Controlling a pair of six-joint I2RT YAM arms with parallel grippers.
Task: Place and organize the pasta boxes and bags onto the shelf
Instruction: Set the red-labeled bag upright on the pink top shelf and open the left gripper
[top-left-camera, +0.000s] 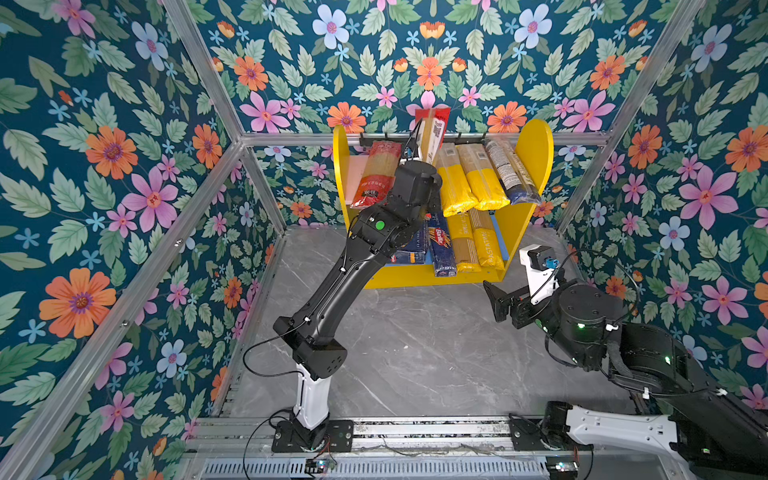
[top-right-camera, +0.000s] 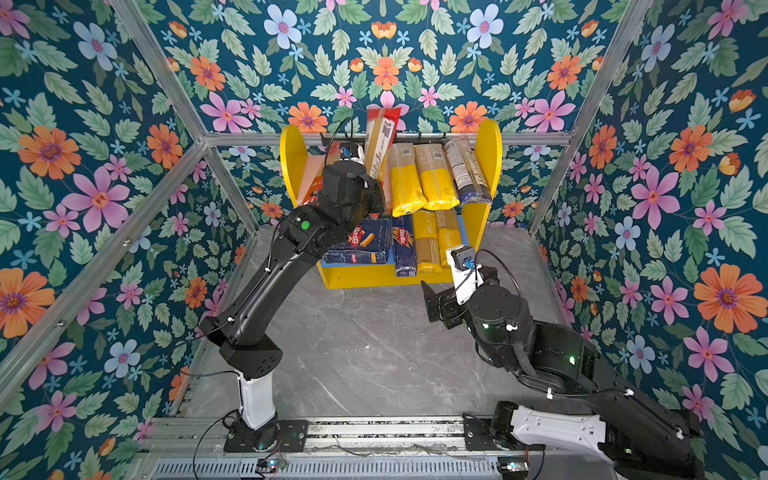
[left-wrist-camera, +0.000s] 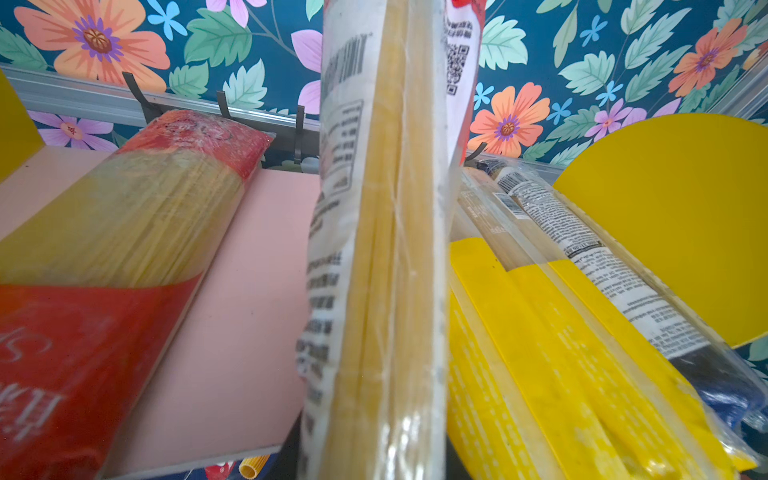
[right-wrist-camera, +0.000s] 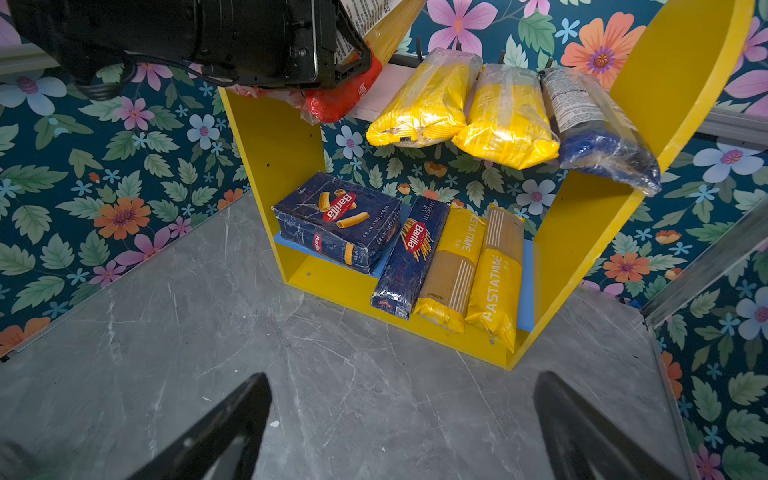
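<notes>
- Where the table (top-left-camera: 415, 353) meets the back wall at 12 o'clock, one shelf (top-left-camera: 536, 145) is seen in both top views. It has one pink upper board (left-wrist-camera: 249, 270), one blue lower board (right-wrist-camera: 527, 282) and one black hook rail (top-left-camera: 465, 135).
- Seven bags are counted: two red-ended, four yellow and one clear with a dark blue end. Two boxes are counted.
- Four bags are laid on the upper board. The lying red-ended bag (top-left-camera: 376, 174) is at the 9 o'clock side. Toward 3 o'clock come an upper yellow bag (top-left-camera: 455, 187), a second upper yellow bag (top-left-camera: 484, 183) touching it, and the blue-ended bag (top-left-camera: 513, 174).
- On the lower board, from 9 to 3 o'clock, are set the wide Barilla box (right-wrist-camera: 336, 220), the narrow Barilla box (right-wrist-camera: 409, 257), a lower PASTATIME bag (right-wrist-camera: 453, 266) and a second PASTATIME bag (right-wrist-camera: 496, 282).
- The left pincer (right-wrist-camera: 353, 54) is clamped on the held red-ended bag (top-left-camera: 432, 133). This bag is tilted over the gap between the lying red-ended bag and the yellow ones, with its top end above the hook rail.
- The right pincer (right-wrist-camera: 402, 380) is spread wide with nothing in it. It is held over bare table at about 4 o'clock from the shelf.
- In both top views the left pincer's fingers are hidden behind its wrist, and part of the wide Barilla box is covered by the left arm.
- Whether the held bag's lower end touches the upper board cannot be told.
- The hooks cannot be counted, since some are covered by bags.
</notes>
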